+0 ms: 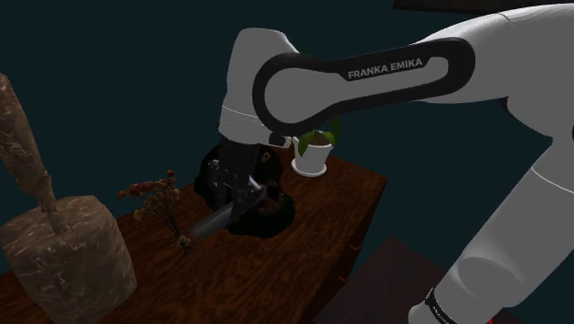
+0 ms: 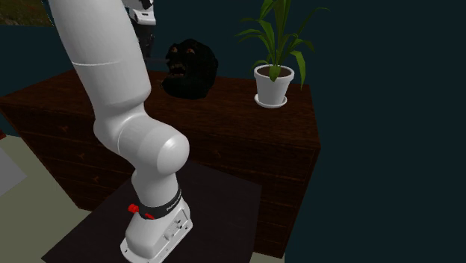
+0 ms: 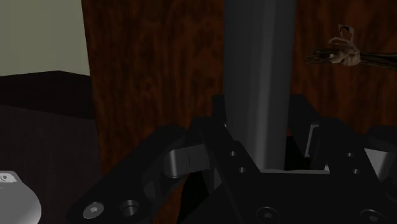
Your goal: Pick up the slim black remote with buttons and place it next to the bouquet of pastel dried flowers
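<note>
Jaws pinch the slim grey remote (image 3: 257,76) over the wooden table (image 1: 304,248), between dried bouquet (image 1: 156,195) and black lump (image 1: 274,210).

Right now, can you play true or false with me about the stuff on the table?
1. The gripper is clasping the slim dark remote. True.
2. The pot with the green plant is red. False: it is white.
3. The dried flowers are on the dark wooden table. True.
4. The lumpy black thing sits on the floor. False: it sits on the table, near the pot.
</note>
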Robot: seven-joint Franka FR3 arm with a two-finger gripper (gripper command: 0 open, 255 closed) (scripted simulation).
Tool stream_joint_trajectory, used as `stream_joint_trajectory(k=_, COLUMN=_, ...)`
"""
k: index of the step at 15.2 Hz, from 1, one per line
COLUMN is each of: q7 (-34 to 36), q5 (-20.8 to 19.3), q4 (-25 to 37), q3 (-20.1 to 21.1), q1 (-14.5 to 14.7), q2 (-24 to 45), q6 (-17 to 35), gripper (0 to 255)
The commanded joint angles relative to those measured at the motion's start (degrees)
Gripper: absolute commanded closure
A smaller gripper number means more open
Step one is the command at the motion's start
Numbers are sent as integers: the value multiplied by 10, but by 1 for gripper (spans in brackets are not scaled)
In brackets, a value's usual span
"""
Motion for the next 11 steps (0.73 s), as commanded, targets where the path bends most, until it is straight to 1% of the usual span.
stream_joint_trajectory(k=1, q7=12, q5=-13, q4=3, q3=5, q1=4, q2=16, q6=12, gripper=255)
stream_joint_trajectory(k=11, q7=13, q5=-26, q4=-53, q3=8, q1=9, q2=42, q6=88, gripper=255)
